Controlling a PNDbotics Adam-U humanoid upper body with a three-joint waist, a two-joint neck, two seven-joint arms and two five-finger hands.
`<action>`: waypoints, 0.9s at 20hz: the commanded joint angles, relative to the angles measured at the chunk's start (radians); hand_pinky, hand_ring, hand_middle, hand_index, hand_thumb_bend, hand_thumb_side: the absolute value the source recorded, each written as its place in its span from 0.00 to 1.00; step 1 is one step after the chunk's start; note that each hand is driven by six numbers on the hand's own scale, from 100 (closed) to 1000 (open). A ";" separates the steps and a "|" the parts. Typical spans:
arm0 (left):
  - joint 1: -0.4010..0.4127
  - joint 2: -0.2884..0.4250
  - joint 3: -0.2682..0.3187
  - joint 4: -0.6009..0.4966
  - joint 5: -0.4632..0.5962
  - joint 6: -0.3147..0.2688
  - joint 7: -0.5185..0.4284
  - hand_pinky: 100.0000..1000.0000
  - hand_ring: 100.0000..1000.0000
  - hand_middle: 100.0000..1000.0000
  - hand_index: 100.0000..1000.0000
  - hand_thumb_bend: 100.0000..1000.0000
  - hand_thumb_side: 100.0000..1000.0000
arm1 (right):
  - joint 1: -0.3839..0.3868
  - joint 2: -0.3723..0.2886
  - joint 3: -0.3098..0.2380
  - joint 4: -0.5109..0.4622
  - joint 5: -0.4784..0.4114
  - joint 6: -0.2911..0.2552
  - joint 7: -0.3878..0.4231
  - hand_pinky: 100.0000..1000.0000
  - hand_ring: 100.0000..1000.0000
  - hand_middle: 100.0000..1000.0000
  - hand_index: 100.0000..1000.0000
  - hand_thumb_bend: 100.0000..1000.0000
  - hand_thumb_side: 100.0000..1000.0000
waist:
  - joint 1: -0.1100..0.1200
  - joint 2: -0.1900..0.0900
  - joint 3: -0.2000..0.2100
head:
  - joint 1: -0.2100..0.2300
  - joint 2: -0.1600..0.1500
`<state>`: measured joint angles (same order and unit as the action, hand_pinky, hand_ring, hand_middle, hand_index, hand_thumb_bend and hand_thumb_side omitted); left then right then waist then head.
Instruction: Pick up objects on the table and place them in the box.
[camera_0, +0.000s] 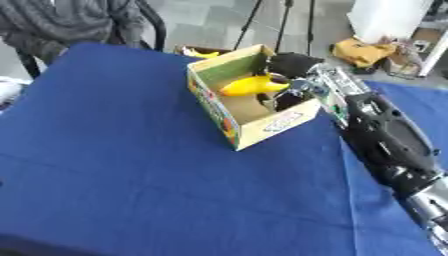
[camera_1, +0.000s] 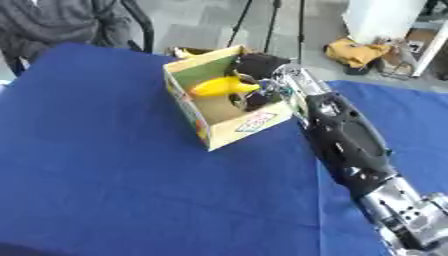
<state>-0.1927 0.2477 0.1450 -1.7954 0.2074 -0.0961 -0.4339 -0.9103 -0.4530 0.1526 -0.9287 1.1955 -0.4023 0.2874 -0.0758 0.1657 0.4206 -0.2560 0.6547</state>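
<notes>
One right hand (camera_0: 284, 82) holds banana (camera_0: 252, 85) inside box (camera_0: 262, 126).

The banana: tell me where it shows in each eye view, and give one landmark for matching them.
Left eye view: the banana lies above centre, inside the box, held at the right hand.
Right eye view: it sits further left, upper centre, in the same box.
Shared landmark: the box's printed front wall, just below the banana.

A blue cloth (camera_0: 114, 165) covers the counter. Beyond its far edge stand tripod legs (camera_0: 282, 22) on grey floor, near a yellow bag (camera_0: 360, 51).
</notes>
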 joint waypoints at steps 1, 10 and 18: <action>-0.007 0.024 -0.004 -0.019 0.005 -0.003 -0.006 0.48 0.40 0.48 0.61 0.13 1.00 | -0.033 -0.002 -0.021 0.037 0.029 0.009 -0.014 0.62 0.63 0.62 0.77 0.00 0.22 | 0.011 -0.011 0.005 | -0.013 -0.014; -0.013 0.019 -0.006 -0.019 0.006 0.000 -0.011 0.48 0.40 0.47 0.61 0.13 1.00 | -0.038 0.026 -0.014 0.070 0.069 -0.023 -0.017 0.67 0.73 0.76 0.84 0.00 0.35 | 0.008 -0.006 0.010 | -0.023 -0.016; -0.016 0.021 -0.007 -0.020 0.008 0.003 -0.012 0.49 0.40 0.47 0.61 0.13 1.00 | -0.043 0.035 -0.001 0.042 0.062 -0.062 0.020 0.82 0.90 0.92 0.91 0.00 0.71 | 0.005 -0.013 0.007 | -0.023 -0.017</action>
<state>-0.1950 0.2475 0.1391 -1.7954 0.2101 -0.0922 -0.4435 -0.9253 -0.4053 0.1518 -0.8604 1.2627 -0.4569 0.3029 -0.0771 0.1703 0.4290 -0.2759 0.6487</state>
